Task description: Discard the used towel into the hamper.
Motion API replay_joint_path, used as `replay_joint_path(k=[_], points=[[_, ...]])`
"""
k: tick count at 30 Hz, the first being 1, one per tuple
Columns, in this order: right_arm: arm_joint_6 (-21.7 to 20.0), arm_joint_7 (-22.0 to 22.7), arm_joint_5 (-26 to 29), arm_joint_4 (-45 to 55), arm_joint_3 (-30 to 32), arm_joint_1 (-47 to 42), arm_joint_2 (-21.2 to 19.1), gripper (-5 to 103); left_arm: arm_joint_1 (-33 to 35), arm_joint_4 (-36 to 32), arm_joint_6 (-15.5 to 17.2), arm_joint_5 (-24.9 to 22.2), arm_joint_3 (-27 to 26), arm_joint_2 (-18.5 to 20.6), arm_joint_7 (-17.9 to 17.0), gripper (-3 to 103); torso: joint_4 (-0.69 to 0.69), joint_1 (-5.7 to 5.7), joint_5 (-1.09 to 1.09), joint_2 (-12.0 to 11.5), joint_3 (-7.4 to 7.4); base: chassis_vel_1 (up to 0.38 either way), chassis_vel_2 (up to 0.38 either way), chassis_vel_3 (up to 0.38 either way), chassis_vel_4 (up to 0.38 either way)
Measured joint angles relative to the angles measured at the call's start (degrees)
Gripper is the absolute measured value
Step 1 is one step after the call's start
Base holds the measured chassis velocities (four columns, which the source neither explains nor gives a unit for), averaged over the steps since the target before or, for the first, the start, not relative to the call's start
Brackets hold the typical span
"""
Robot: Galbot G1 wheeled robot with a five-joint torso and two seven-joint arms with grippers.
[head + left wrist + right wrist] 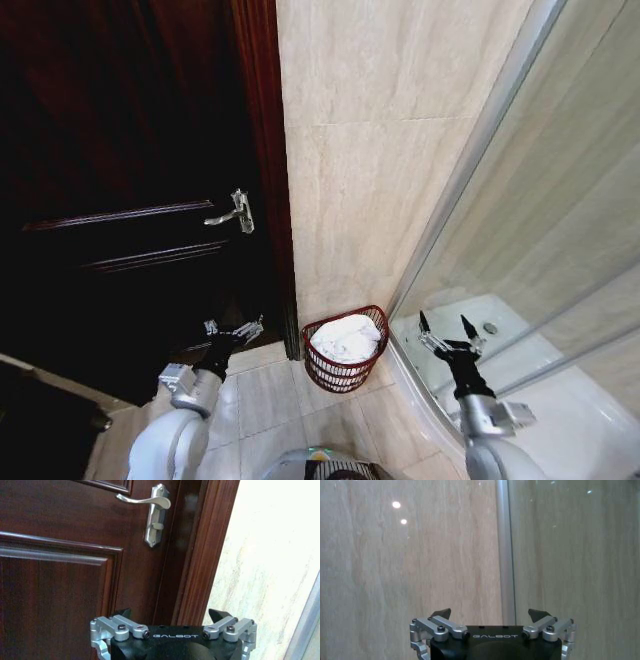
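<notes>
Against the left half of the head view:
Door: dark wooden door point(130, 200), from 12 o'clock down to 8 o'clock; its reddish-brown frame point(265, 150) runs down the middle.
Wall: beige tiled wall point(390, 150) at 12 to 1 o'clock, just right of the frame.
Shower: glass shower screen point(560, 200) at 2 to 4 o'clock, with a white shower tray point(520, 350) below it.
Floor: pale tiled floor point(270, 400) at 6 o'clock.
Hamper: hamper point(340, 375), a reddish-brown wire basket, stands on the floor just below centre, against the wall, between frame and tray.
Towel: white towel point(348, 338) lies bunched inside the hamper, filling its top.
Left gripper: left gripper point(233, 331) at 7 o'clock, raised before the door, to the left of the hamper; jaws spread wide, holding nothing.
Right gripper: right gripper point(445, 328) at 5 o'clock, over the tray edge, to the right of the hamper; jaws spread wide, holding nothing.
Handle: silver lever handle point(233, 212) on the door, left of centre.
</notes>
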Motion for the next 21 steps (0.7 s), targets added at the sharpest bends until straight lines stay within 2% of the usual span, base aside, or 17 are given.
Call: replay_joint_path(k=[7,15,21], points=[[-0.2,1.0,0.0,2.5,-0.9,-0.1,1.0,100,0.0,0.0,0.0,0.0,0.0,0.0,0.0,100,0.0,0.01,0.0,0.0,0.0,0.0,0.0,0.0,0.0],[0.2,0.4,-0.6,0.9,-4.5,0.4,0.3,100,0.0,0.0,0.0,0.0,0.0,0.0,0.0,100,0.01,0.01,0.0,0.0,0.0,0.0,0.0,0.0,0.0],[-0.9,1.2,-0.6,0.8,-5.3,0.5,-0.3,100,0.0,0.0,0.0,0.0,0.0,0.0,0.0,100,0.0,0.01,0.0,0.0,0.0,0.0,0.0,0.0,0.0]])
